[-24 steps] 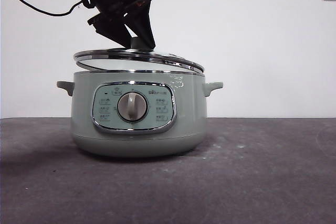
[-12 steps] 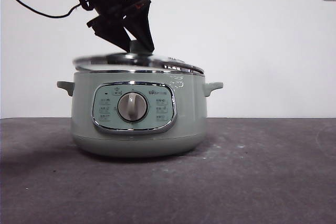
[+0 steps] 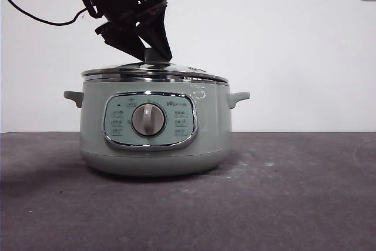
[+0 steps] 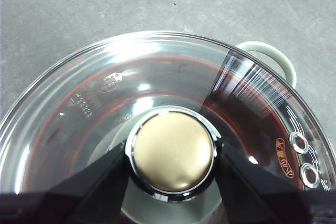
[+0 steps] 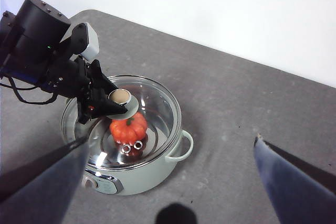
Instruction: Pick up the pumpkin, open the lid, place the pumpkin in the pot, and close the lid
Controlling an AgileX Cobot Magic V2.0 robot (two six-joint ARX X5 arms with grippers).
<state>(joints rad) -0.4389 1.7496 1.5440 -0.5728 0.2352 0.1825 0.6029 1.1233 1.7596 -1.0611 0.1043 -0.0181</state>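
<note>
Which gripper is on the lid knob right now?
The left gripper: its jaws clamp the knob of the lid. The right gripper hangs open, high above the table.

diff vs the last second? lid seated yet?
The lid came down: a second ago it was tilted, its left edge raised off the pot; now it lies level on the rim. The left gripper still clasps the lid knob and has moved slightly down. Pot unmoved; pumpkin shows inside through the glass. Right gripper waits high, open.
</note>
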